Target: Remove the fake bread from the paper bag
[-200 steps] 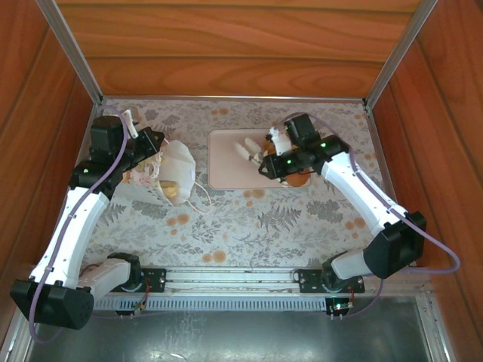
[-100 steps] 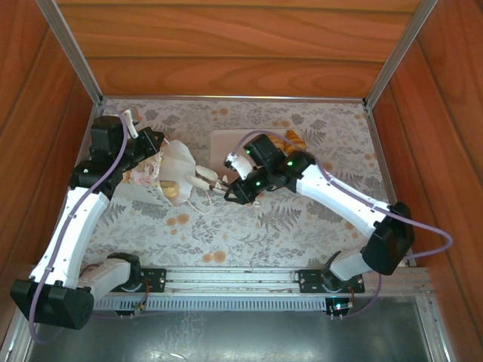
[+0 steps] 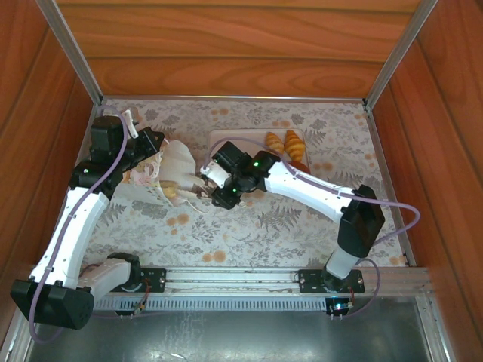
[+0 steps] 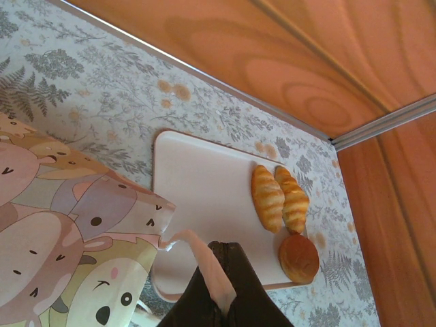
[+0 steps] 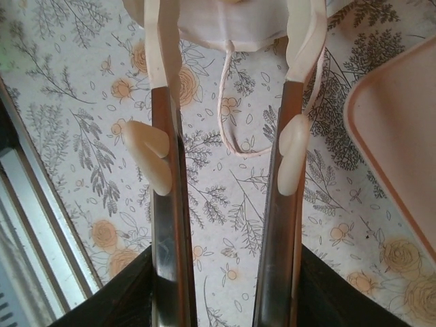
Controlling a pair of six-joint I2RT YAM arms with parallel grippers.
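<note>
Floral tabletop (image 4: 102, 102): two croissants (image 4: 267, 197), one bun (image 4: 298, 259)

A pale pink rectangular tray (image 3: 232, 139) lies on the tabletop (image 3: 287, 226), which wears a cloth printed with grey ferns and orange flowers. Beyond the tray rises a wooden back wall (image 3: 241, 45), with wooden side walls to either side of it. Aluminium posts (image 3: 72, 49) slant up at the corners behind the tray. A metal rail (image 3: 234, 277) runs along the edge nearest the camera, well apart from the tray.
</note>
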